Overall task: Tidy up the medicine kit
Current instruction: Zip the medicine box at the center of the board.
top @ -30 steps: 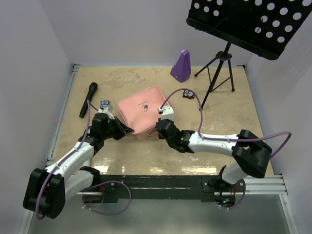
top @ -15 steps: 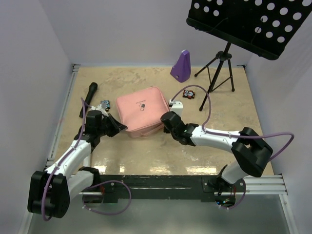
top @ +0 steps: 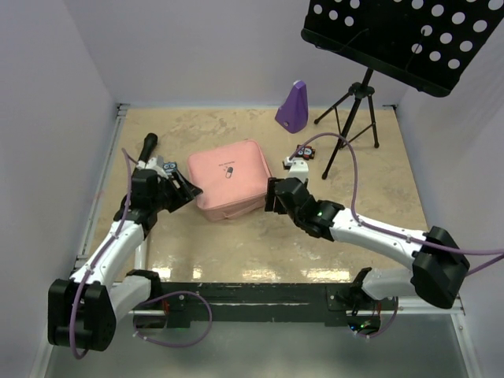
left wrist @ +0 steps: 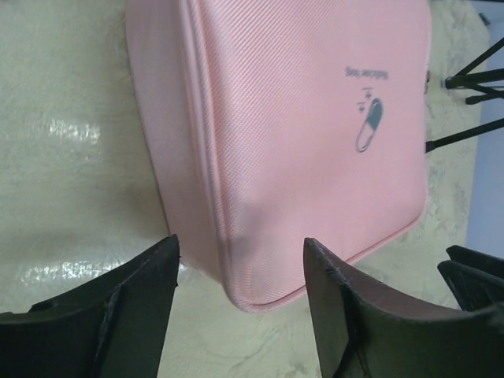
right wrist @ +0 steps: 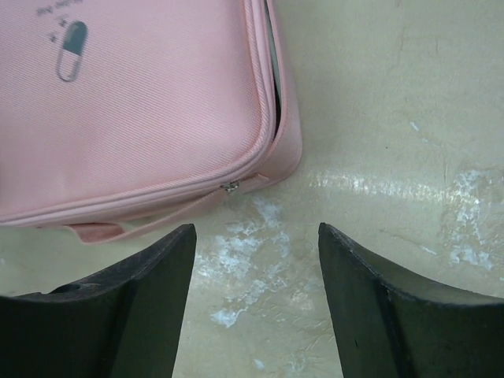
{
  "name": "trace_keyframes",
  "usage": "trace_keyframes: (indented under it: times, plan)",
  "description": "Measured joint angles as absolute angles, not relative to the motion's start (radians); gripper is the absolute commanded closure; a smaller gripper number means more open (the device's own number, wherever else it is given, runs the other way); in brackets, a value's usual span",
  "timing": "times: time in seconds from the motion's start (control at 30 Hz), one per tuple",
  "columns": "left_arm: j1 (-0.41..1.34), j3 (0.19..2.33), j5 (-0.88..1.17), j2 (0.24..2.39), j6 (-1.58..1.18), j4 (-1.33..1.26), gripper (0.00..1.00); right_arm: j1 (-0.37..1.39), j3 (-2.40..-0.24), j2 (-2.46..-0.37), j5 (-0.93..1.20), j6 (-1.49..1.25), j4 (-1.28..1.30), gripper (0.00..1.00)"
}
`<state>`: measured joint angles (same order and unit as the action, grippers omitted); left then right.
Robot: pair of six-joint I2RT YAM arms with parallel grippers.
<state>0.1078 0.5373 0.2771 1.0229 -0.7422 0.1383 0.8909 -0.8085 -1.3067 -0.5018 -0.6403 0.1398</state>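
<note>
Item one, the task piece: the pink, rounded-corner, fabric zip medicine kit (top: 230, 179) lies flat near the middle of the pale stone-patterned table (top: 236, 252), lid up, with the pill logo facing up. You will find it directly between the two arms. In the right wrist view the kit (right wrist: 142, 102) shows a small metal zip slider (right wrist: 229, 187) at its near corner and a dark slit running up the side above it. From this, judge the zip only partly closed on that side. A pink carry strap (right wrist: 102, 231) lies along the near edge. Item two: the left gripper (top: 183, 189) sits just beside the kit's left edge with its fingers spread and nothing between them. Its wrist view lines the fingers (left wrist: 134, 307) up on the kit's near corner (left wrist: 260, 291), but it has let go of that edge and is drawing back. Item three: the right gripper (top: 272, 195) is just off the kit's right corner, its jaws likewise apart and empty, and it faces the slider end, the likely place to work the zip. Item four, surroundings not involved: a purple metronome-shaped object (top: 292, 106) at the far edge, a black perforated music stand (top: 394, 39) on a tripod at far right, and a black microphone (top: 140, 157) at far left.
</note>
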Motion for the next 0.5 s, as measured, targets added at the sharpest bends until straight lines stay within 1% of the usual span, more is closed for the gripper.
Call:
trace_keyframes:
  times: [0.13,0.23,0.3,0.4,0.5]
  plan:
    - [0.107,0.615,0.274,1.001,-0.738,0.158,0.30,0.891,-0.846,-1.277,-0.503,-0.632,0.165,0.32]
    - [0.107,0.630,0.275,0.950,-0.740,0.158,0.31,0.878,-0.865,-1.284,-0.503,-0.622,0.171,0.32]
    - [0.107,0.630,0.272,0.910,-0.741,0.166,0.33,0.854,-0.886,-1.311,-0.498,-0.616,0.166,0.32]
    - [0.107,0.610,0.253,0.847,-0.745,0.176,0.38,0.802,-0.927,-1.374,-0.478,-0.610,0.134,0.32]
    - [0.107,0.559,0.225,0.789,-0.751,0.198,0.41,0.750,-0.971,-1.450,-0.471,-0.609,0.093,0.32]
